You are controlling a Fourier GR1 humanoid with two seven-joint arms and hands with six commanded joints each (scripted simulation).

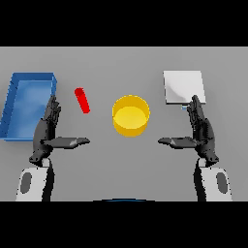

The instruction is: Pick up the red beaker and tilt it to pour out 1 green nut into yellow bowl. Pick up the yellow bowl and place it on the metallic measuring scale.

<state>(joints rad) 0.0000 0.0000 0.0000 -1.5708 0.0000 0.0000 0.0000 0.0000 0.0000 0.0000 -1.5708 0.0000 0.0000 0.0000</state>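
Two hands (open) (47, 131) (201, 131), one beaker (82, 100), one bowl (131, 115)

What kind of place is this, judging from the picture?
Probably a lab-style workbench: a plain grey table carries a red beaker, a yellow bowl, a metallic measuring scale and a blue bin.

View: a single head view, from above the near edge of the desk (121, 63).
Facing: downward and forward across the desk.
Nearness: moderate; both forearms enter from the lower edge.
Coverage: blue tray (12, 111) at left, metal scale (183, 86) at right.
Shared area: only one view.
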